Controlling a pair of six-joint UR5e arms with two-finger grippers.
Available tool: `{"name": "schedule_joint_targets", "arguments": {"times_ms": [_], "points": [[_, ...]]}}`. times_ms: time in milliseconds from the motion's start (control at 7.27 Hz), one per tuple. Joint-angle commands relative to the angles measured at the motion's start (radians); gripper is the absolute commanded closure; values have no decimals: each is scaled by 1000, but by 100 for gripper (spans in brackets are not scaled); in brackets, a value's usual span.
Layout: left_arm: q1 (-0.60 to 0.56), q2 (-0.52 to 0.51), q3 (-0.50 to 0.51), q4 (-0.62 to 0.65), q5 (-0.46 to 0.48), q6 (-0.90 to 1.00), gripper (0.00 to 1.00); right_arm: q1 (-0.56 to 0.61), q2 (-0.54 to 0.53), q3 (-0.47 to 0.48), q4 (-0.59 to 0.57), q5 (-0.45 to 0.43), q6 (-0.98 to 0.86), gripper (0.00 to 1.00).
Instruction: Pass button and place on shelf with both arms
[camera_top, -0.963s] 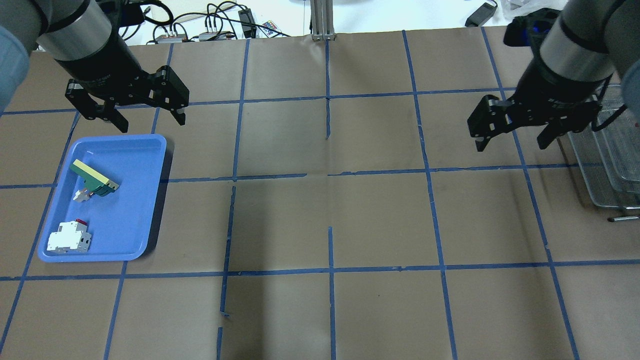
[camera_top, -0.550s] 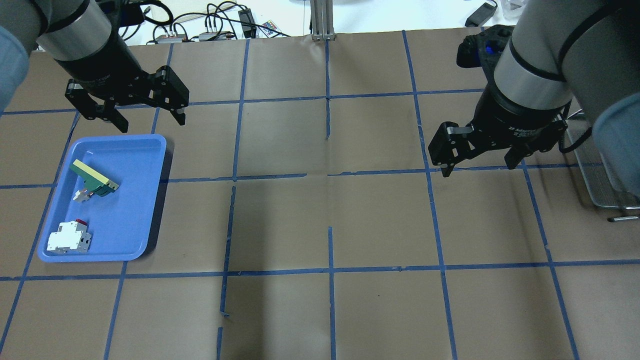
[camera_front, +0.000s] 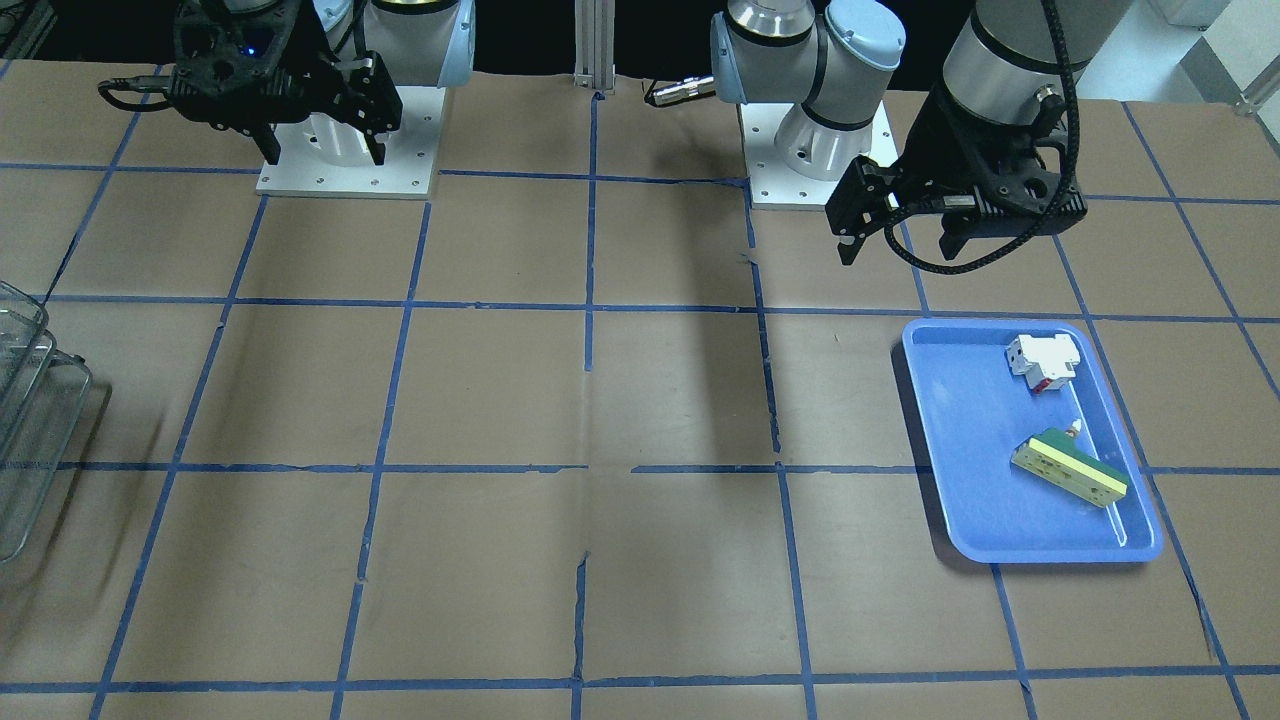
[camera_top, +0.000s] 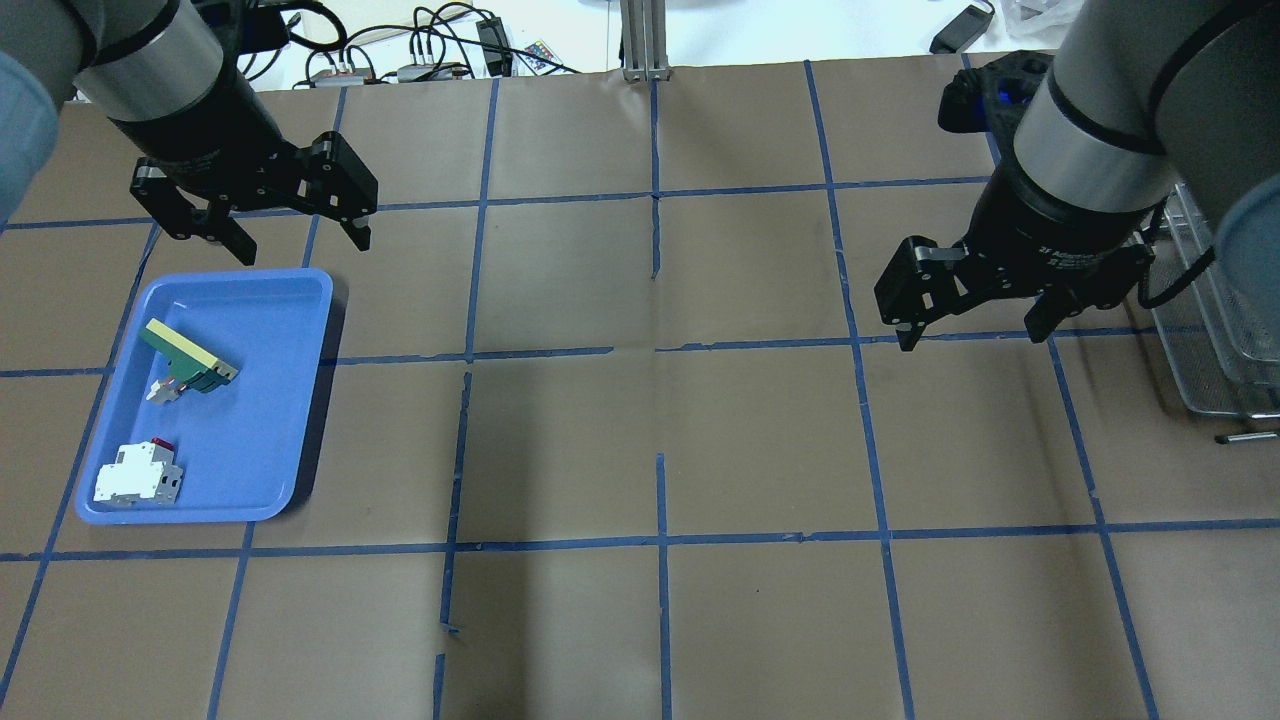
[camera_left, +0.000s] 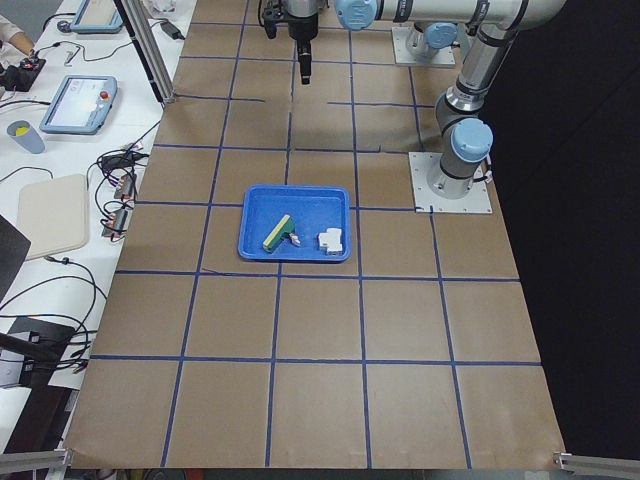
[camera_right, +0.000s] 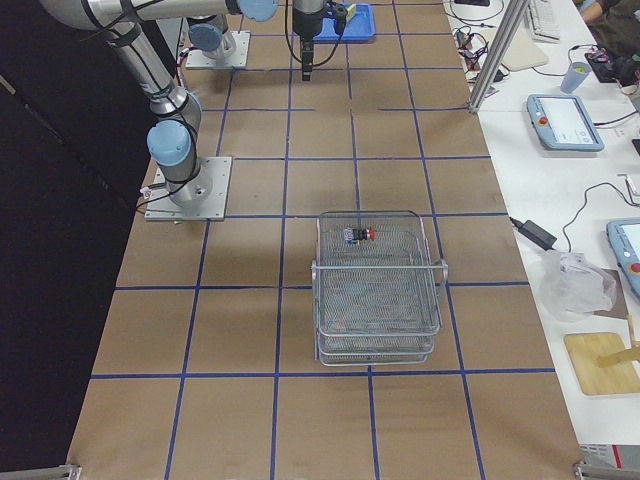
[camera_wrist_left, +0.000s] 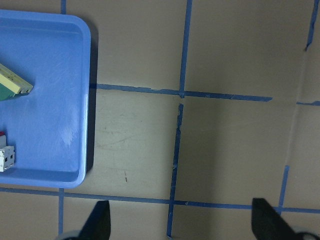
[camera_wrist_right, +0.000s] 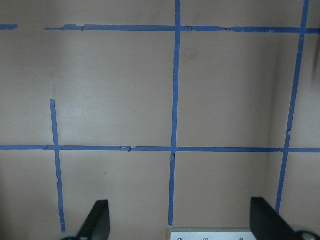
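Judged the placing done and only a clean retreat left to make. Called for keeping the right gripper (camera_top: 972, 335) high and level, clear of the wire rim of the shelf (camera_top: 1215, 330) toward the right end of the table (camera_top: 660, 430), with no swing that way unless well above the top tier. Found this gripper spread wide, pointing down, holding nothing, over the table short of its right edge. Found the button (camera_right: 357, 235) beyond it, well apart from the gripper, lying seemingly on its side in the shelf's top tier, at the tier's end facing the table's middle, red cap toward the operators' long edge. Caught, far across toward the left end, the left gripper (camera_top: 300, 245) equally wide and empty, hanging high near the blue tray (camera_top: 265, 430), a white block (camera_top: 137, 473) and a green-and-cream block (camera_top: 188, 356) lying inside.
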Motion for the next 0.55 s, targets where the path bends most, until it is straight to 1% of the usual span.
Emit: {"name": "schedule_joint_targets", "arguments": {"times_ms": [0,413], "points": [[0,0,0,1,0,0,0,-21,-1,4,3,-1,0,0],[0,0,0,1,0,6,0,-21,-3,4,3,4,0,0]]}}
